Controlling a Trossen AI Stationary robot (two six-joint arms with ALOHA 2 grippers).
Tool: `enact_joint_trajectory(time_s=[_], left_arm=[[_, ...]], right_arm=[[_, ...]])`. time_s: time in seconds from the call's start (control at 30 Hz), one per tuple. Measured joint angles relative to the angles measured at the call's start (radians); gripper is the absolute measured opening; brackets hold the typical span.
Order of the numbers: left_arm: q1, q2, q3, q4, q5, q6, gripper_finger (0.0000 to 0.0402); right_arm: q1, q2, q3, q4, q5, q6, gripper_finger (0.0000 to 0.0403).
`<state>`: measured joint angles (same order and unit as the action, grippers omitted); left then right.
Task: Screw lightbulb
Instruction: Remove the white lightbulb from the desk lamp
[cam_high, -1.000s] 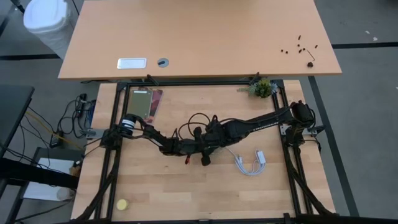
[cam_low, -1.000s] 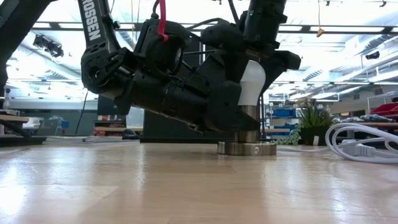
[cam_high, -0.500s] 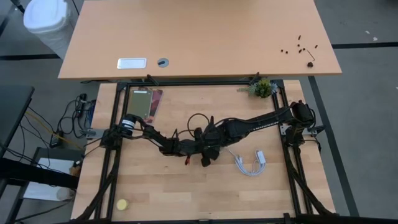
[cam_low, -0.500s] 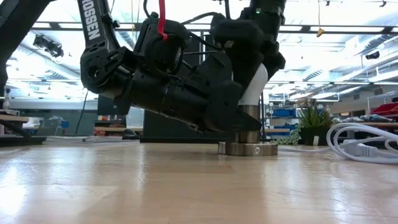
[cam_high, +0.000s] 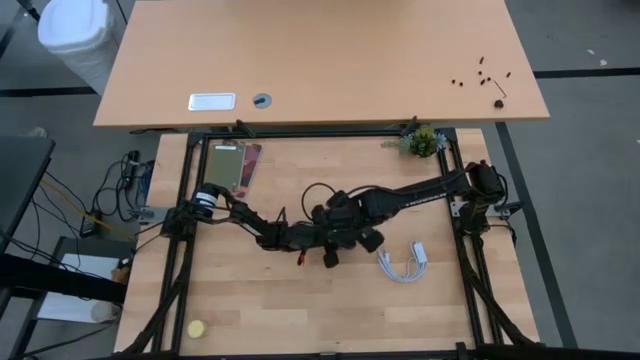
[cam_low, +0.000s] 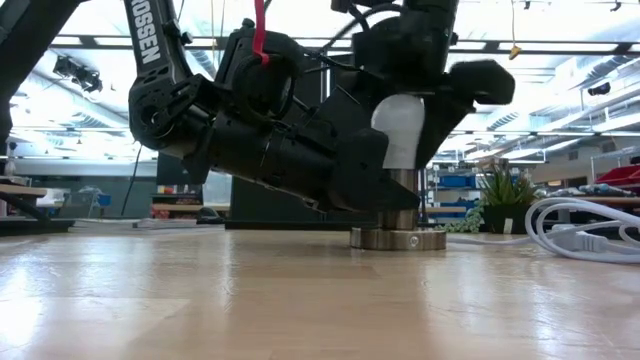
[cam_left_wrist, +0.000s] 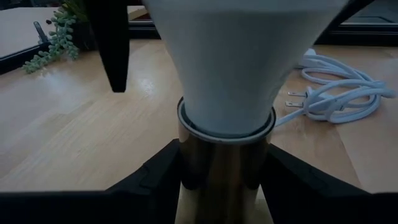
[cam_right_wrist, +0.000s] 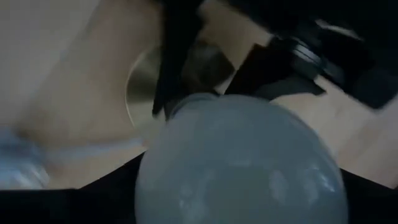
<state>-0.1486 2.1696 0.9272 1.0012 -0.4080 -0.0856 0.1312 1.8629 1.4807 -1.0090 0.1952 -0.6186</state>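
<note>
Standing seemingly upright: lightbulb, base down.

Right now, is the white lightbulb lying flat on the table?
No, the lightbulb stands upright in the silvery socket, with the left gripper around the metal neck below it.

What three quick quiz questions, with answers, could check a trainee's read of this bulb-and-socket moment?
1. True or false: the lightbulb stands upright in the socket.
2. Which gripper holds the socket's metal neck? A) left B) right
3. What lies coiled on the table beside the socket?

Key:
1. True.
2. A: the left gripper is at the neck; the right gripper is on the bulb from above.
3. A white cable.
</note>
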Motion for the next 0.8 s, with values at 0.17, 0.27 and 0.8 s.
enact_joint_trajectory(time_s=[0.17, 0.27, 0.8], left_arm=[[0.004, 0.0, 0.0, 0.0, -0.007, 0.001, 0.0189], [0.006, 0.0, 0.0, 0.0, -0.011, 0.008, 0.0189], [0.005, -0.001, -0.001, 0.0, 0.001, 0.009, 0.0189]], right_arm=[[-0.02, 0.0, 0.0, -0.009, 0.055, -0.284, 0.0267], [-0.023, 0.0, 0.0, -0.012, 0.09, -0.26, 0.0268], [0.018, -0.005, 0.09, -0.114, 0.02, 0.344, 0.0346]])
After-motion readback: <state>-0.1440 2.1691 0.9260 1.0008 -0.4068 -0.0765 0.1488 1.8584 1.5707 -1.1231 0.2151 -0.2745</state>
